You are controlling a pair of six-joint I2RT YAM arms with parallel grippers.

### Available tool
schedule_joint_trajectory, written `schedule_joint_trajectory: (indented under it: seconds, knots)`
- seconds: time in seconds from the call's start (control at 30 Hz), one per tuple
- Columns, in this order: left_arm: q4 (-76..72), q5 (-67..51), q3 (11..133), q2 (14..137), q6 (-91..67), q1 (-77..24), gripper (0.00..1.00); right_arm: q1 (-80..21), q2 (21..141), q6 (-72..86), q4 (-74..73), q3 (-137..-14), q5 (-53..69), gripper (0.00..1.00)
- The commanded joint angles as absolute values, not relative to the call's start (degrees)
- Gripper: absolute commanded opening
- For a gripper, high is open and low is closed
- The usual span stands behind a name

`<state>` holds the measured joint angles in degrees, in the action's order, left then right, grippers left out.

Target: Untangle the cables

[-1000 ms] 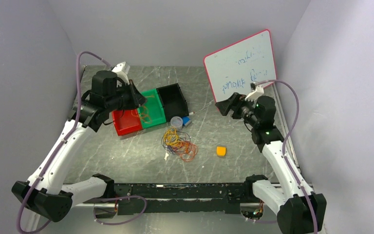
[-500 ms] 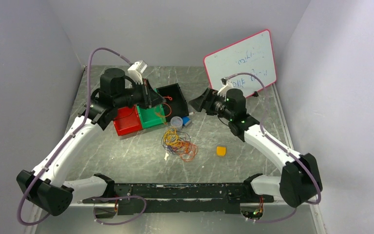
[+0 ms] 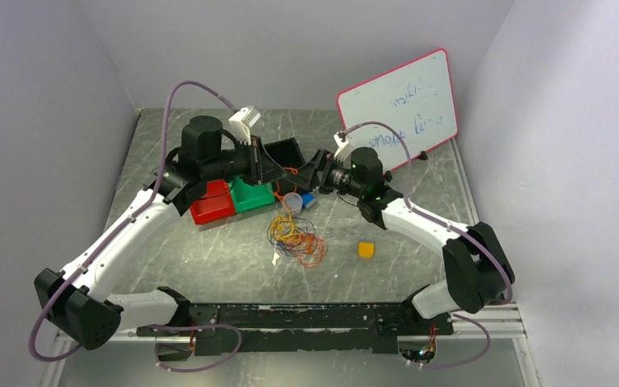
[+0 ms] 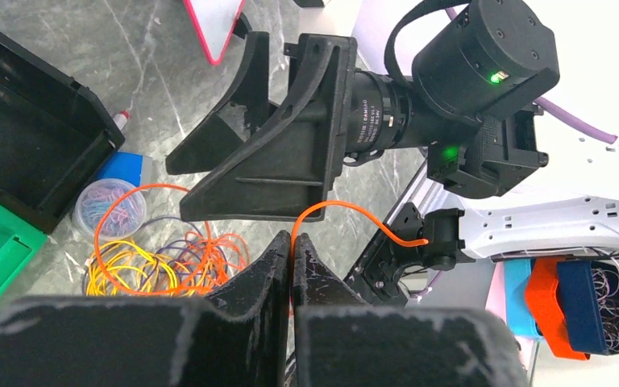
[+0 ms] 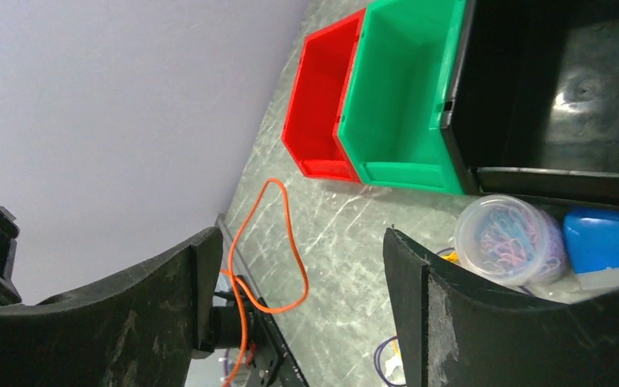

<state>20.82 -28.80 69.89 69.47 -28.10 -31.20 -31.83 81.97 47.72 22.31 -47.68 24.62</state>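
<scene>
A tangled pile of orange, yellow and dark purple cables (image 3: 297, 239) lies mid-table. My left gripper (image 3: 276, 170) hovers by the black bin, shut on one orange cable (image 4: 346, 211) that arcs out from its fingertips (image 4: 292, 240); another orange loop (image 4: 126, 191) hangs down toward the pile (image 4: 157, 266). My right gripper (image 3: 316, 171) faces it from the right, open. In the right wrist view the orange cable (image 5: 284, 234) hangs in the gap of the right gripper (image 5: 294, 262) without touching either finger.
Red (image 3: 211, 203), green (image 3: 248, 194) and black (image 3: 284, 155) bins sit at the back left. A clear jar of coloured clips (image 3: 292, 201) and a blue item (image 3: 308, 199) stand beside them. A yellow block (image 3: 365, 249) lies to the right, a whiteboard (image 3: 399, 101) leans behind.
My left gripper moved right from over the bins, carrying the orange cable. My right arm swung left from the whiteboard to face it, its jaws narrowing slightly.
</scene>
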Motion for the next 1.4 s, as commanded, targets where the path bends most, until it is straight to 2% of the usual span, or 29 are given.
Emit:
schedule_joint_trajectory:
  seconds: [0.0,0.17,0.3,0.47,0.93,1.2,1.37]
  knots:
    - [18.7,-30.7,71.2,70.5,-26.8,-32.2,0.07,-32.8,84.6,49.6,26.9,-49.9,27.4,0.72]
    - [18.4,-30.8,71.4,70.8,-26.7,-32.4,0.07,-33.1,86.9,50.1,27.3,-50.8,28.3,0.52]
    - [19.2,-28.9,71.0,70.1,-26.7,-32.4,0.07,-33.2,85.8,47.9,23.4,-50.8,23.8,0.24]
    - [19.7,-25.9,70.1,67.7,-26.6,-32.4,0.07,-32.7,82.5,39.9,14.1,-51.3,14.2,0.01]
    - [27.3,-10.3,71.6,61.0,-26.0,-29.1,0.07,-29.6,73.1,28.0,-1.5,-49.0,-6.5,0.00]
    - [30.5,-1.9,73.9,57.0,-24.9,-26.8,0.07,-24.0,71.0,28.1,-3.0,-46.3,-5.5,0.00]
    - [28.8,-7.0,72.9,57.3,-24.0,-26.7,0.07,-22.3,69.7,29.1,1.3,-45.1,1.9,0.00]
